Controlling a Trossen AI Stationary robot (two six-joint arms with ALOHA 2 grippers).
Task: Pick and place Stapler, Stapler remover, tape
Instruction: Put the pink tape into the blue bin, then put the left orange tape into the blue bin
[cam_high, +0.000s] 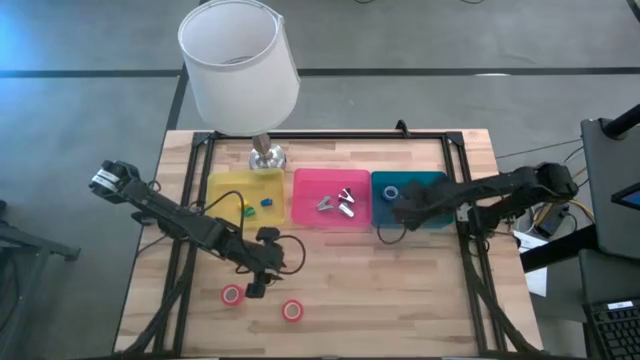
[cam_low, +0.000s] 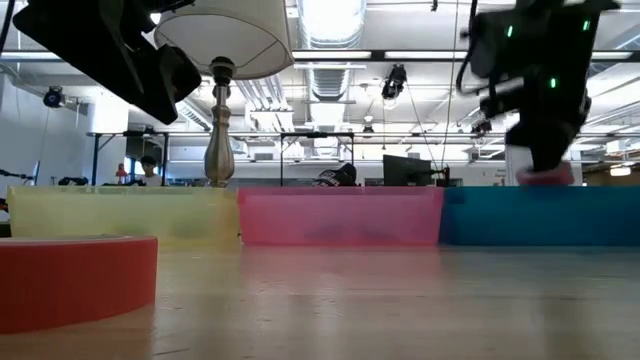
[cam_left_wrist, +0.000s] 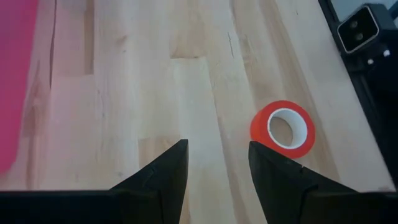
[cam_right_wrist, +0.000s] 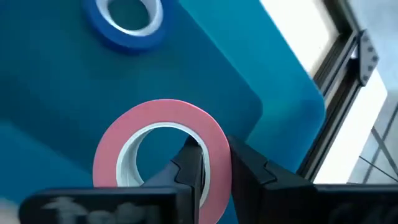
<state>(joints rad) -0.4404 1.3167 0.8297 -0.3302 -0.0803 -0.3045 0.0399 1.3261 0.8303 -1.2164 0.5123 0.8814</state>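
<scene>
1. Beyond the surface (cam_high: 420, 300), the low view shows an open workshop with ceiling lights, desks, monitors and a seated person far back at 9 o'clock.
2. Pale wooden planks make up the surface, with dark frame rails along its edges.
3. At 11 o'clock stands a lamp (cam_high: 240, 62) with a broad white shade, its metal base just behind the yellow tray (cam_high: 222, 205).
4. Three trays sit in a row across the middle: yellow at 10 o'clock, pink tray (cam_high: 310, 218) at centre, blue tray (cam_high: 438, 182) at 2 o'clock, their walls touching.
5. Small green and blue pieces lie in the yellow tray; silvery claw-like metal pieces (cam_high: 338, 203) lie in the pink one.
6. Coming in from 9 o'clock, the left arm reaches over the surface; the left end effector (cam_high: 256, 288) hangs above bare wood with its fingers apart and nothing between them.
7. Coming in from 3 o'clock, the right end effector (cam_right_wrist: 214, 165) is over the blue tray, its fingers pinched on the wall of a pink tape roll (cam_right_wrist: 163, 149).
8. One blue tape roll (cam_high: 391, 191) lies flat in the blue tray, near the held roll.
9. Two red tape rolls lie on the surface near 6 o'clock: one (cam_high: 232, 294) just beside the left end effector, another (cam_high: 292, 310) a little further towards 5 o'clock.
</scene>
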